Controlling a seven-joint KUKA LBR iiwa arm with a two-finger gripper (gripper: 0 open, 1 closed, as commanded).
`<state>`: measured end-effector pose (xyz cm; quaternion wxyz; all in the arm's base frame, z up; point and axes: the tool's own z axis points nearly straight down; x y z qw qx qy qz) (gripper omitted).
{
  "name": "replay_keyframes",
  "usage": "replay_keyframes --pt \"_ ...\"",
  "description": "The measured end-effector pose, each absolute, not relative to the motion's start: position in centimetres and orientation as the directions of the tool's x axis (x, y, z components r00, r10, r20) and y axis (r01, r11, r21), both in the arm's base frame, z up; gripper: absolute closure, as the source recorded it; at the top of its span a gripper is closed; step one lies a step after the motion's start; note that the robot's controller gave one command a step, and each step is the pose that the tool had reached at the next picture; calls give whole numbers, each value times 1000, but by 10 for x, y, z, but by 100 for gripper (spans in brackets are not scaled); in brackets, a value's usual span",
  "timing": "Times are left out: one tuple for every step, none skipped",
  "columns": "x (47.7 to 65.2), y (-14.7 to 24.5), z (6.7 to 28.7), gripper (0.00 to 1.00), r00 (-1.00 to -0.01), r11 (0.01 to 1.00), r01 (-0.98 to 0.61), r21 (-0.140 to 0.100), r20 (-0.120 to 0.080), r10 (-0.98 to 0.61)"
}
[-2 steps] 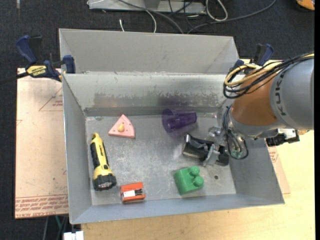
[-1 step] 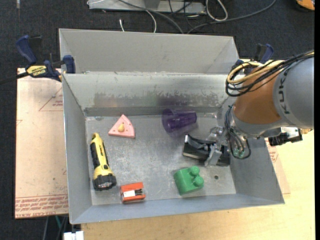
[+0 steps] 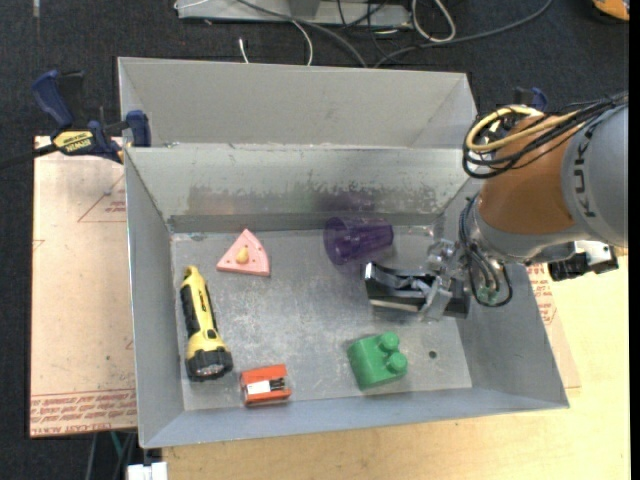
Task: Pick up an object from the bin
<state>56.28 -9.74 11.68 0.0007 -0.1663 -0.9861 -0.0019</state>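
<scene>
Grey sheet metal bin (image 3: 300, 178) is being reached into from the right by the arm (image 3: 520, 203). The arm's orange-covered body is being cut off at the picture's edge, and part of the bin's right wall is being hidden by it. Low over the floor, right of centre, the gripper (image 3: 398, 290) is being seen as a dark tangle of black and silver. Whether its jaws are being held apart or closed cannot be told.

A yellow and black torch (image 3: 200, 323) is lying along the left wall. A translucent purple cup (image 3: 357, 240) is lying on its side just beside the gripper, toward the back wall; its open end is hard to make out. A green block (image 3: 377, 360) with rounded studs is sitting near the gripper, toward the front wall and apart from it. A pink wedge (image 3: 246, 255) bearing a small yellow knob is lying left of the cup. A small red box (image 3: 265, 385) is resting at the front wall, just beside the torch's head.
</scene>
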Motion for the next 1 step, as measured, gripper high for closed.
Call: replay_keyframes --pt "562 -97 131 100 -945 945 327 3 5 327"
